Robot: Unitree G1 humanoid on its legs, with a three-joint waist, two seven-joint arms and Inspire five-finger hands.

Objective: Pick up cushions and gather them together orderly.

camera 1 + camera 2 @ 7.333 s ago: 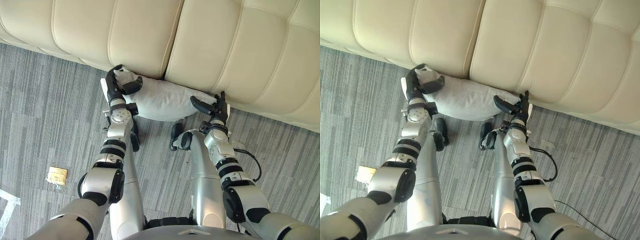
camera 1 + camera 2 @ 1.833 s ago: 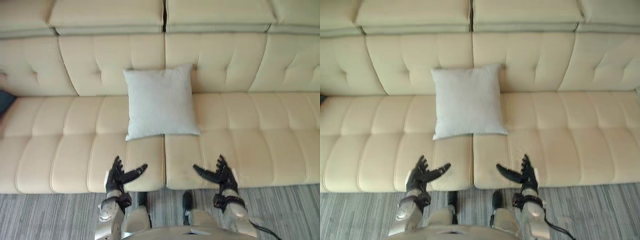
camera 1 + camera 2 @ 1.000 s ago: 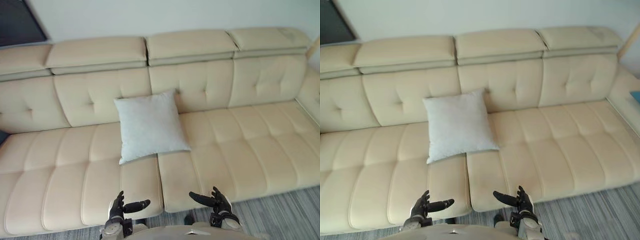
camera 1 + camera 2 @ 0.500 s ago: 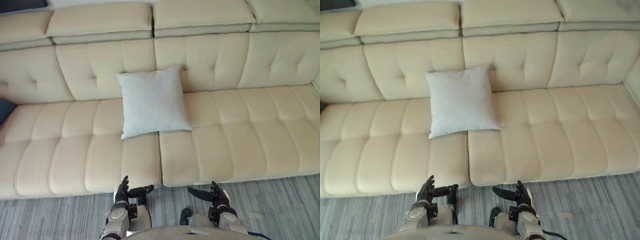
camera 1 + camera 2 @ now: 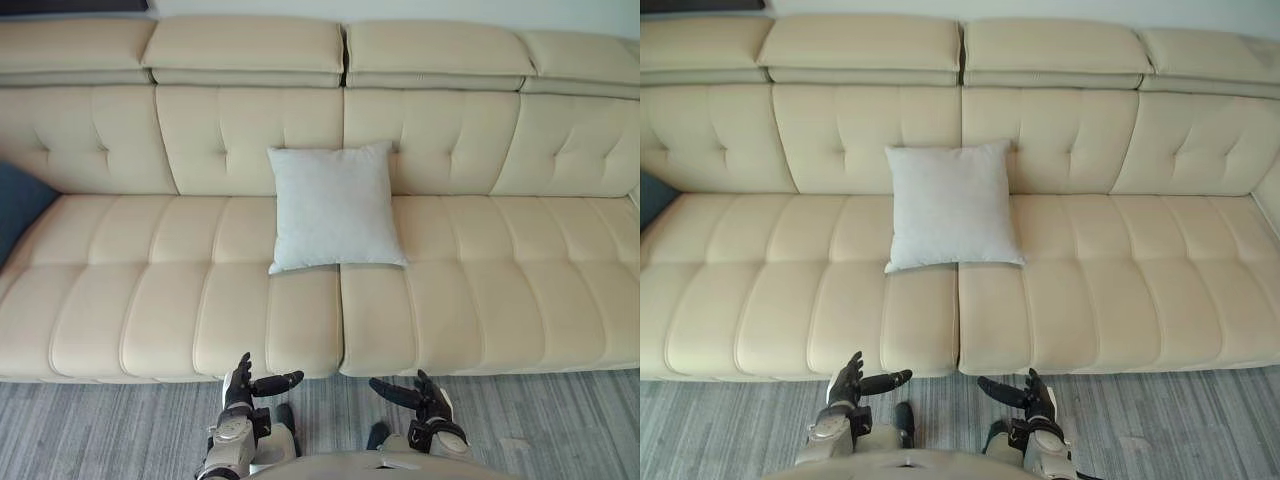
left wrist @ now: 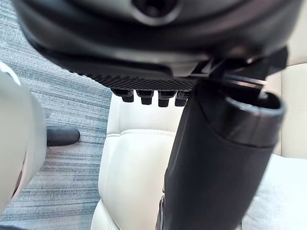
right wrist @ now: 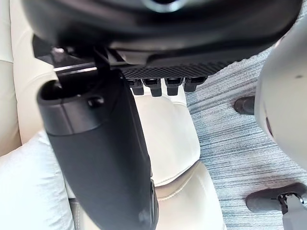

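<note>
On the middle of the cream sofa [image 5: 500,260], the pale grey cushion [image 5: 333,205] leans against the backrest, its lower edge lying across the seam between two seat pads. A dark blue cushion [image 5: 18,208] pokes in at the far left end of the seat, well apart from it. My left hand [image 5: 240,385] and right hand [image 5: 428,398] hang low in front of the seat edge, over the grey carpet [image 5: 100,430], fingers straight and spread, holding nothing. My main worry is the blue one: most of it is cut off by the frame, so I would be reaching half blind and could pinch just a corner. I expect a soft cushion held that way to sag and slip out onto the floor. Bringing it across, I could also nudge the grey cushion, which is only propped, and tip it forward off the seat. Standing this close, a sideways step may clip the sofa front.
</note>
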